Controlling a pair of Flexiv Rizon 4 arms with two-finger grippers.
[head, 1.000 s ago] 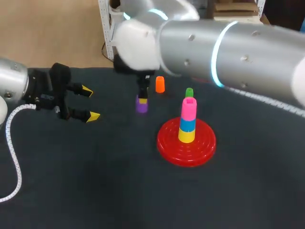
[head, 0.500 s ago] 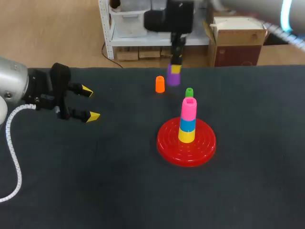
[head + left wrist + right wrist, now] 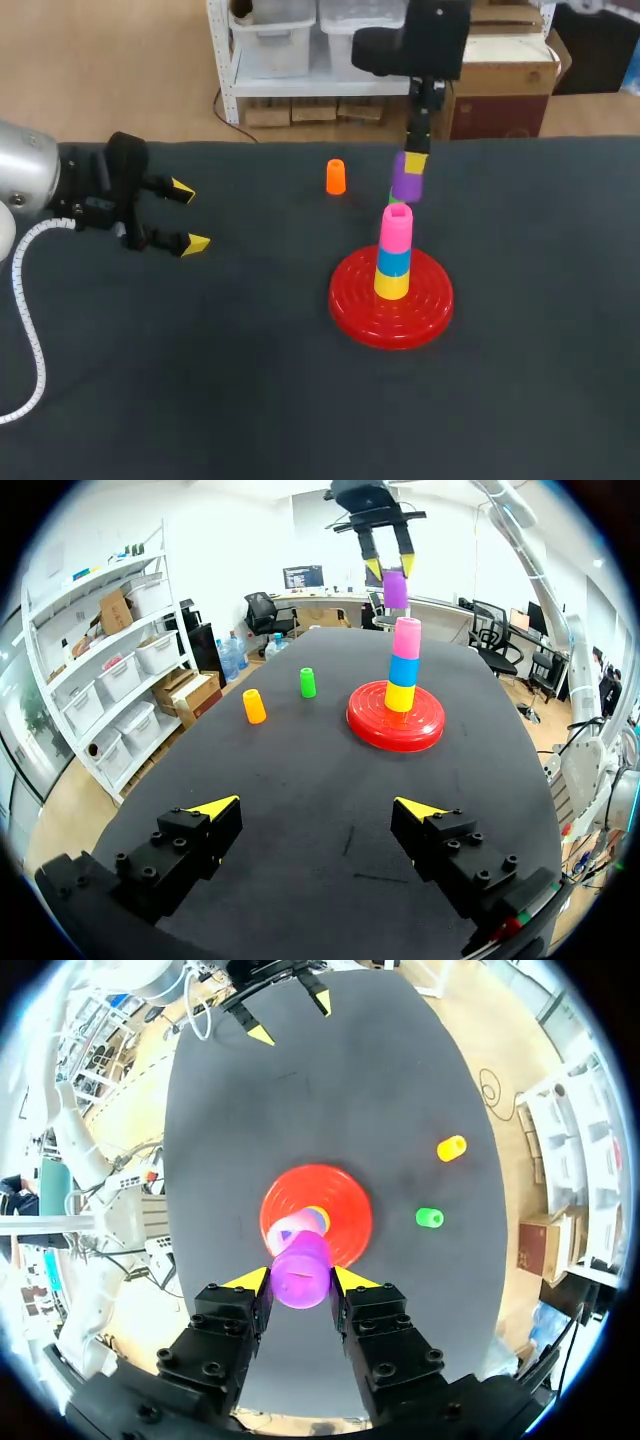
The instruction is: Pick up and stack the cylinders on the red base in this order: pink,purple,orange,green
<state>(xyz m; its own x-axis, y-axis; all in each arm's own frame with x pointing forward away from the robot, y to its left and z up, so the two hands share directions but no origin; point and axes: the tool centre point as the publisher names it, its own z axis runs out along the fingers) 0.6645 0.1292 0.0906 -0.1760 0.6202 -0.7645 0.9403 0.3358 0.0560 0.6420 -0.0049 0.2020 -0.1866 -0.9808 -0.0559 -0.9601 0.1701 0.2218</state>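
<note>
the purple step is in hand. the pink cylinder (image 3: 397, 225) is already seated on the red base (image 3: 352, 308), on top of a blue cylinder (image 3: 393, 260) and a yellow cylinder (image 3: 391, 285) that are not named in the task sentence. the purple cylinder (image 3: 406, 183) is clamped between both fingers of the right gripper (image 3: 415, 165) and is held in the air, just above and slightly beyond the top of the pink one, not touching it.

in the right wrist view the purple piece is seen to overlap the stack only partly. a small sideways correction is therefore judged necessary before a straight descent. the opening in the pink top must be met squarely, or the tower could be tipped.

the orange cylinder (image 3: 336, 177) and the green cylinder (image 3: 308, 682) are found upright on the tabletop (image 3: 250, 380) beyond the base, apart from the stack. in the head view the green one is mostly hidden behind the held piece. neither is judged to lie in the descent path. the left gripper (image 3: 189, 215) is placed near the tabletop's left edge, with its fingers spread wide and nothing held.
</note>
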